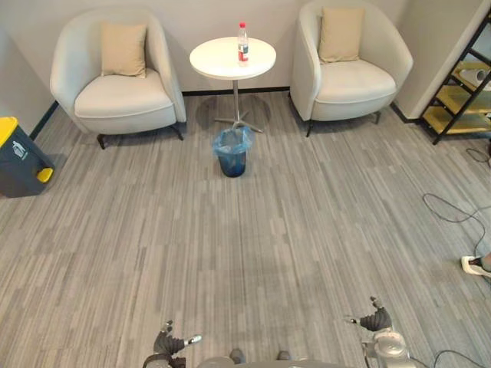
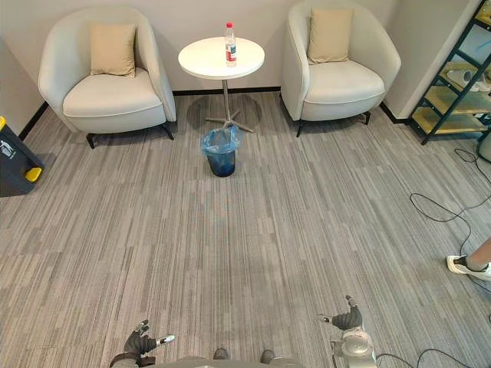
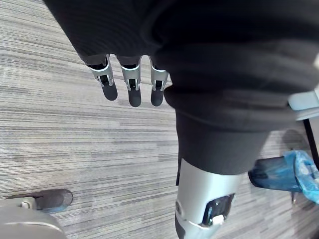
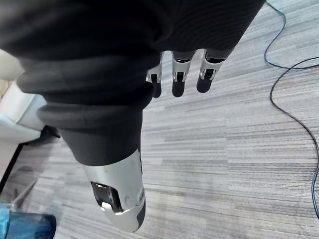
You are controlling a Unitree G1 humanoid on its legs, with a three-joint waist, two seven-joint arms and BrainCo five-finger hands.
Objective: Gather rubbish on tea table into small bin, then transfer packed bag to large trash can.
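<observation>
On desk (image 1: 219, 63), bottle (image 1: 242, 42) upright; bin (image 1: 232, 153) on floor by its base. Fingers straight, empty: left hand (image 1: 166, 342), right hand (image 1: 377, 320).

Left hand (image 3: 130, 88) and right hand (image 4: 208, 72) wear black ribbed covers (image 3: 214, 55); silver fingers (image 4: 178, 78), dark tips, perhaps rubbery.

Cut by the left edge: large trash can (image 1: 21, 157), far side not seen. Shelf (image 1: 460, 80) is clipped at the right edge. Inside of small bin (image 1: 232, 162) is hidden by the blue bag (image 1: 230, 139); contents cannot be told. Fill level of bottle (image 1: 242, 42) on tea table (image 1: 219, 60) is too small to be judged. A person's shoe (image 2: 464, 266) is seen, the leg cut off at the right edge.
</observation>
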